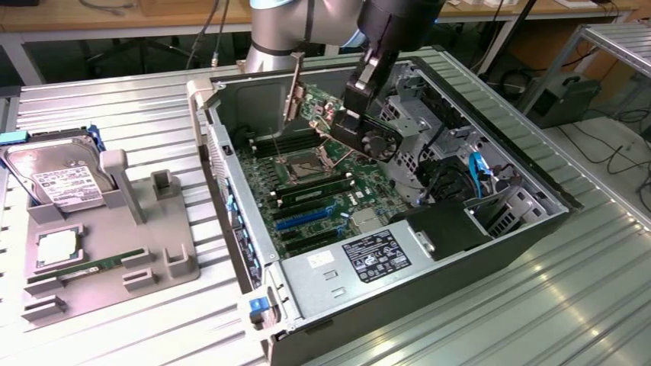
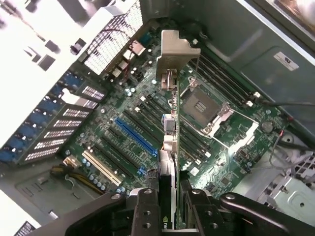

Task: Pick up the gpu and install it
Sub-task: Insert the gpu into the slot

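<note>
Pickup done: gripper (image 2: 170, 199) clamped on gpu (image 2: 170, 128), card held edge-down over motherboard (image 2: 216, 123) inside case (image 1: 508, 221). Seemingly not seated; blue slot (image 2: 137, 136) bare

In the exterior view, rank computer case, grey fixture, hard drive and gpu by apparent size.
Largest: computer case
grey fixture
hard drive and gpu: too alike to rank; the hand hides part of the gpu.
</note>
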